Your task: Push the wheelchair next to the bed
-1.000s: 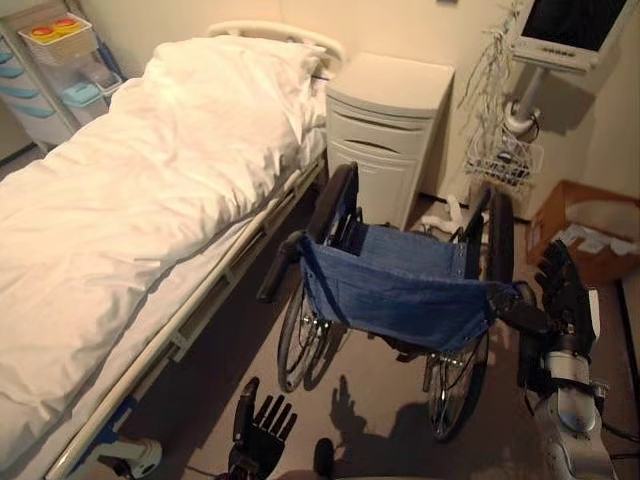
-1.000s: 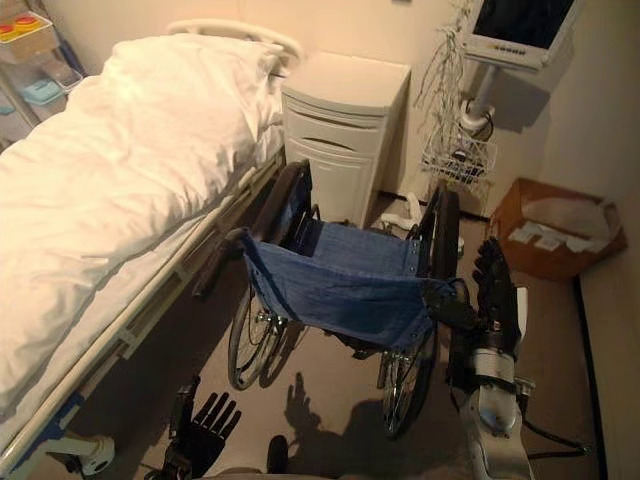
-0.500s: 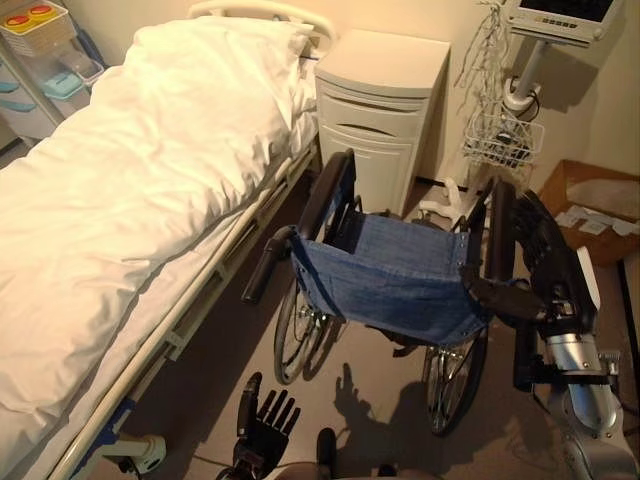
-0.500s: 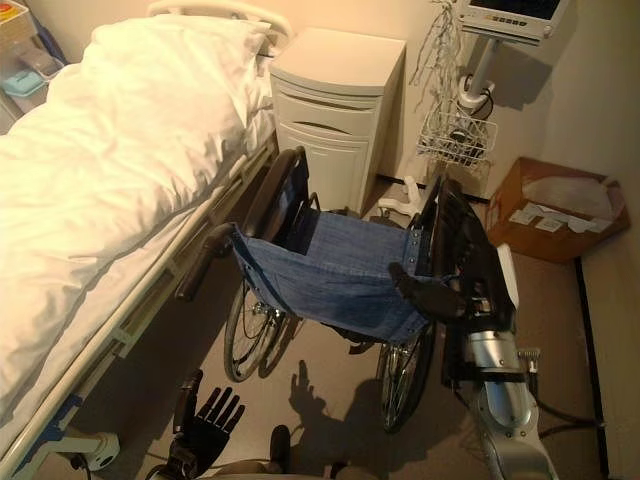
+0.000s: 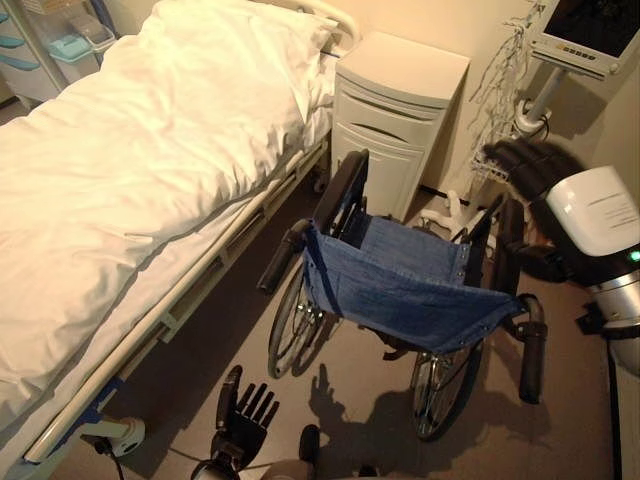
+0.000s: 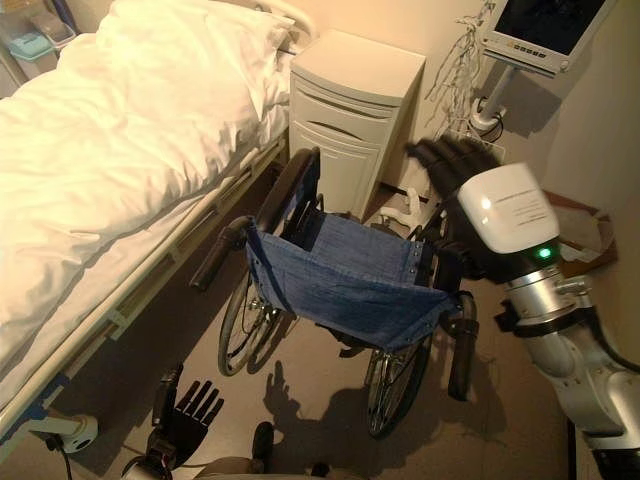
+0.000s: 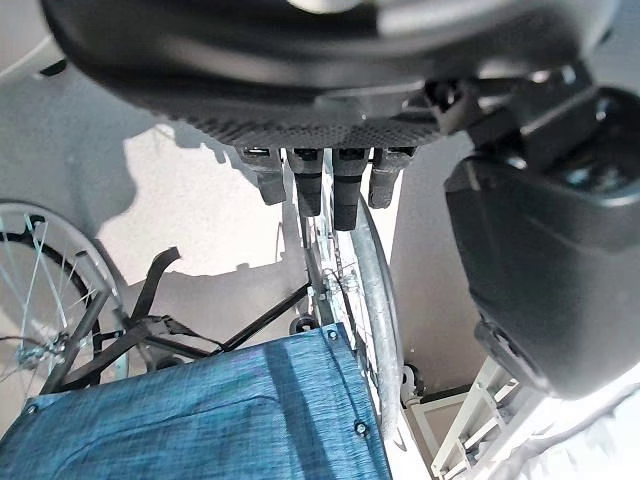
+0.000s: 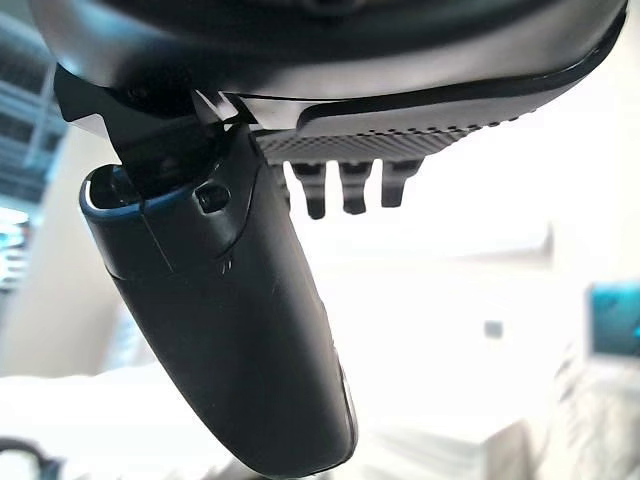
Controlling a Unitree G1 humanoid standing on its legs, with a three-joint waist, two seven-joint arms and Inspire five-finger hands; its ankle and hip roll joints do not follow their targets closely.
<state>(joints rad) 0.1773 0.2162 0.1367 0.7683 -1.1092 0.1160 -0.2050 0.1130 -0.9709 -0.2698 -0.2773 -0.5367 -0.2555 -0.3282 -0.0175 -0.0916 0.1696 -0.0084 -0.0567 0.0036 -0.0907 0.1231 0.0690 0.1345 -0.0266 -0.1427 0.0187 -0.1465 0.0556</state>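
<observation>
Just beside the bed (image 5: 130, 170) stands the wheelchair (image 5: 400, 290), its blue sling seat facing the white bedside cabinet (image 5: 395, 120), its nearer big wheel close to the bed's pale side rail but apart from it. Both black push handles stick out toward the robot, with nothing on them. The right hand (image 6: 455, 165) hangs raised above the chair's right armrest, near the wall, fingers straight and loose, gripping nothing; its own wrist view shows the same straight fingertips (image 8: 345, 190) and thumb against a bright, washed-out room, with no object between them. The left hand (image 5: 240, 420) is low over the floor behind the chair's left wheel, fingers spread and straight, empty as well.

From the left wrist view comes what the head views cannot give: the blue fabric (image 7: 200, 415) seen close up with its rivets, the spokes and crossed bracing of the frame under the seat, and a bit of the bed's white frame (bottom corner there). The head views, in turn, show the white duvet, a monitor on a pole (image 6: 545, 30) with a wire basket by the wall, and a plastic drawer cart (image 5: 50, 45) beyond the bed.
</observation>
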